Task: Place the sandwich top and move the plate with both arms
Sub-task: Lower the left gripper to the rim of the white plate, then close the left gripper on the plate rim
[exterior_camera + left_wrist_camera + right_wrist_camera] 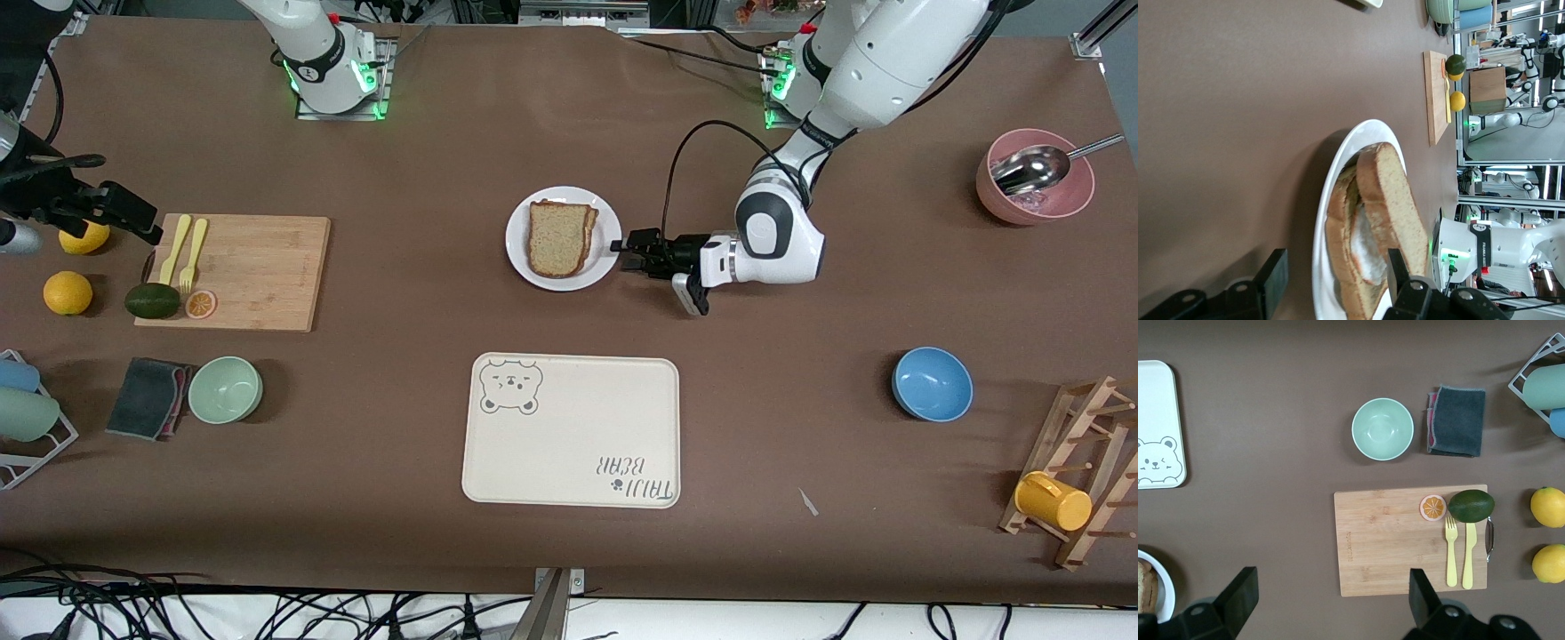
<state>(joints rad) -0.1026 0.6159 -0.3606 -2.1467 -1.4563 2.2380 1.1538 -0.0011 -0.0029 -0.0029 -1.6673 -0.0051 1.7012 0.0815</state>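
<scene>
The sandwich top (pixel 560 236) (pixel 1395 193), a tan speckled slice with brown crust, lies on a lower slice on the white plate (pixel 520 258) (pixel 1328 200). White egg (pixel 1368 243) shows between the two slices. My left gripper (pixel 625 252) (pixel 1336 263) is low at the plate's edge toward the left arm's end. It is open, with one finger under the rim beside the table and the other above the rim by the bread. My right gripper (pixel 147 233) (pixel 1331 593) hangs open over the table by the cutting board (pixel 258 271) (pixel 1405 540), holding nothing.
A cream bear tray (pixel 573 431) lies nearer the camera than the plate. A blue bowl (pixel 932 383), a pink bowl with a ladle (pixel 1036 178) and a mug rack (pixel 1080 471) stand toward the left arm's end. A green bowl (pixel 225 389), a cloth and lemons sit near the board.
</scene>
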